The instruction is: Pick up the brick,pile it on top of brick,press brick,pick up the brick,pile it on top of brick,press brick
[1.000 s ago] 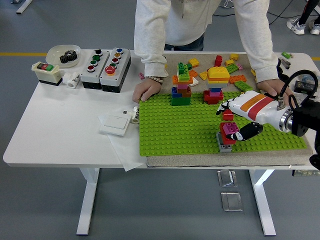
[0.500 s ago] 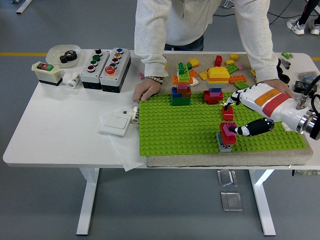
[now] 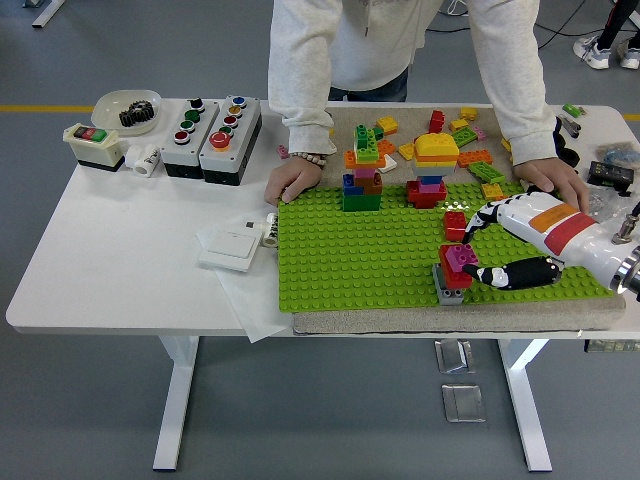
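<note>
Small red plastic brick (image 3: 455,224) sits just off the right hand's (image 3: 520,245) empty, spread fingertips, beside the magenta-topped stack (image 3: 455,268) awaiting it.

White table (image 3: 120,270), white legs, grey floor below. Directly on it, L side: white bowl (image 3: 126,106) w/ black gear inside, far-left corner; small switch box (image 3: 94,146) w/ red + green buttons just in front of it; small white cylinder (image 3: 146,159) beside that; two grey/black button boxes (image 3: 211,138) side by side. Mid: white flat switch plate (image 3: 230,246) on white paper sheet (image 3: 250,305) overhanging near edge; second small white part (image 3: 270,230) next to it, type unclear. R half: grey mat (image 3: 400,321), carrying green baseplate (image 3: 360,255). Far-R edge: dark small items, prob. cables/connectors. Person's hands (image 3: 294,181) rest at baseplate's far corners.
</note>
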Controlling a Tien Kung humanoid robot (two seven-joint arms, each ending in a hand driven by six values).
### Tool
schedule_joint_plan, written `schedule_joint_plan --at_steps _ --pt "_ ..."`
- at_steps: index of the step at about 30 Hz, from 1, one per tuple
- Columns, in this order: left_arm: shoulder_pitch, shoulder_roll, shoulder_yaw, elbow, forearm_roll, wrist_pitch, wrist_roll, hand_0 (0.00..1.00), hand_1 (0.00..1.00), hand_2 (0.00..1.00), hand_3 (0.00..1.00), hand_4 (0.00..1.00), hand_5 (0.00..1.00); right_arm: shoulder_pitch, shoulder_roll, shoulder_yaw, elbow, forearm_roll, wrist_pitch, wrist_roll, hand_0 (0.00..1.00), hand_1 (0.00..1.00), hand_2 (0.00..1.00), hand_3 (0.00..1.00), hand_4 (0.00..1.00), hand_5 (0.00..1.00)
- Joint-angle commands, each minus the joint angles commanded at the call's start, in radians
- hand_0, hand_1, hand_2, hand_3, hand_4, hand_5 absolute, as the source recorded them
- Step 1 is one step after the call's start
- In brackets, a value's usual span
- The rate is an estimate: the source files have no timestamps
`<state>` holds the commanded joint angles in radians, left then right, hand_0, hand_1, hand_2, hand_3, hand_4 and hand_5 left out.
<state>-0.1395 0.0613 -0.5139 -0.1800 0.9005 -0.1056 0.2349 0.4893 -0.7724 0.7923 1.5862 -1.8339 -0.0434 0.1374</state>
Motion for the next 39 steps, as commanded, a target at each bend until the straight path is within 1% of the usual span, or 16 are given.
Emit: schedule_joint_plan --at_steps 1,2,7,8,23,39 --pt "0.000 0.000 0.000 0.000 0.000 0.000 0.000 0.807 0.715 0.603 0.540 0.532 0.549 0.000 0.001 -0.002 -0.001 0.000 0.000 0.000 0.675 0.652 0.706 0.557 0.726 0.506" --pt "0.000 0.000 -0.002 0.000 0.000 0.001 0.000 0.807 0.714 0.603 0.540 0.532 0.547 0.000 0.004 -0.006 -0.004 -0.001 0.000 -0.001 0.690 0.658 0.722 0.573 0.761 0.476" --pt "0.000 0.000 -0.001 0.000 -0.002 0.001 0.000 0.807 0.714 0.603 0.540 0.532 0.547 -0.004 0.014 -0.016 -0.013 -0.014 0.009 -0.009 0.690 0.658 0.722 0.573 0.761 0.476" --pt "0.000 0.000 -0.002 0.000 -0.002 0.001 0.000 0.808 0.715 0.603 0.540 0.532 0.547 -0.005 0.017 -0.019 -0.017 -0.020 0.013 -0.012 0.710 0.678 0.746 0.609 0.758 0.513" --pt "-0.002 0.000 -0.005 0.000 0.002 0.001 0.001 0.806 0.711 0.602 0.540 0.531 0.548 -0.008 0.030 -0.031 -0.037 -0.054 0.014 -0.013 0.719 0.683 0.753 0.630 0.737 0.495" --pt "-0.004 0.001 -0.006 0.000 0.002 0.001 0.001 0.804 0.708 0.601 0.538 0.532 0.552 -0.007 0.036 -0.033 -0.042 -0.085 0.012 -0.015 0.713 0.680 0.754 0.644 0.720 0.482"
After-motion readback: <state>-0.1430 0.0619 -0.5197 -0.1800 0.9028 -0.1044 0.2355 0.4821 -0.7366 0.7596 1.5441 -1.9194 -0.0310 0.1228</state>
